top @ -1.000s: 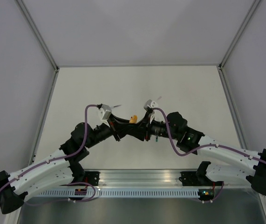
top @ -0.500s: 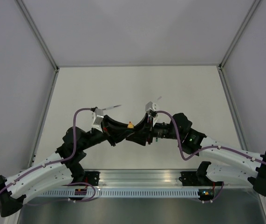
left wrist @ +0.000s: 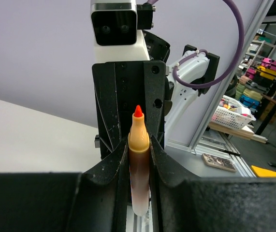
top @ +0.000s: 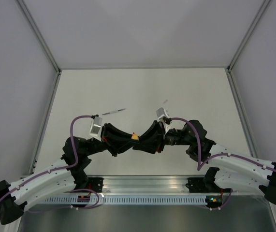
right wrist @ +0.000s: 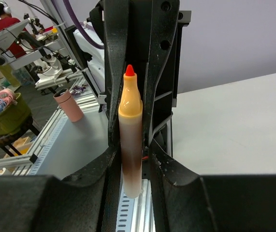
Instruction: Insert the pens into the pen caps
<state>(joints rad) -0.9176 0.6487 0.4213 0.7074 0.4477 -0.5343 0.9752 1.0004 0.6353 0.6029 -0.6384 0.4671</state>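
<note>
Marker stands upright, pinched by left claw, right claw still closing around it; seemingly a handover, so one must release.

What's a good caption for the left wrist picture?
Left gripper pinches the orange marker, red tip up, right gripper close behind.

White tabletop, plain grey walls on three sides, aluminium posts at the corners, slotted rail along the near edge. Light is even and soft. Beyond: open lab, shelves of coloured bins, white basket, pink cup, person in red with headphones.
</note>
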